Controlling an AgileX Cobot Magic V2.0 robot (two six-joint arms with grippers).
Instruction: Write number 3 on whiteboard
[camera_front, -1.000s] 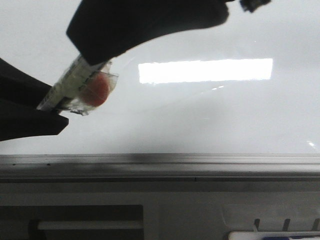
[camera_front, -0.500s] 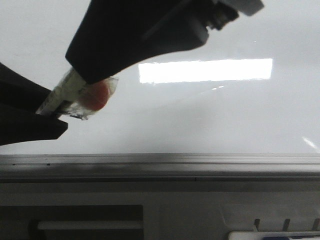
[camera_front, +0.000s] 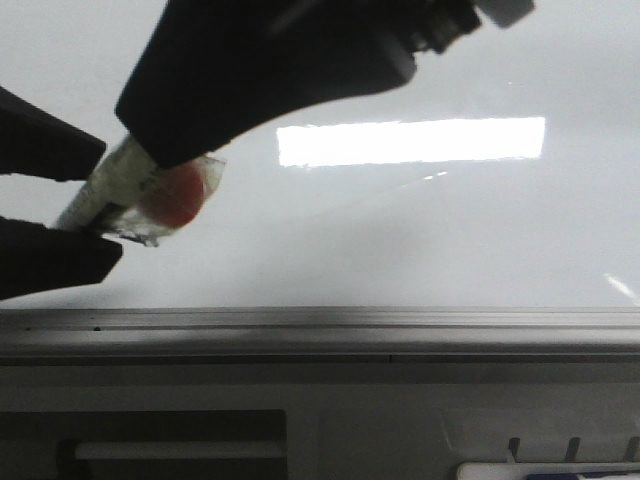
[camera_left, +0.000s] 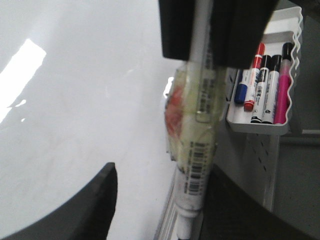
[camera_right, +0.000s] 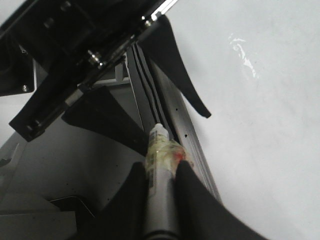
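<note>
The whiteboard (camera_front: 450, 230) is a glossy pale board with a grey rail (camera_front: 400, 325) along its edge. The number 3 is out of view. My right gripper (camera_front: 150, 150) reaches in from above, shut on a white marker pen (camera_front: 115, 180) wrapped in clear tape with a red blob (camera_front: 178, 195). The right wrist view shows both fingers of the right gripper (camera_right: 161, 167) pressed on the pen's barrel (camera_right: 160, 145). My left gripper (camera_front: 110, 200) is open, one finger on each side of the pen's free end. In the left wrist view the pen (camera_left: 200, 130) lies close to one finger (camera_left: 240, 210).
A white tray (camera_left: 260, 127) holding several coloured markers hangs beside the board. A grey panel with slots (camera_front: 300, 430) runs below the rail. A bright strip of light (camera_front: 410, 140) reflects off the board.
The right gripper and pen have shifted left, so the pen's end lies further between the left fingers. The left fingers stand wider apart than before.
</note>
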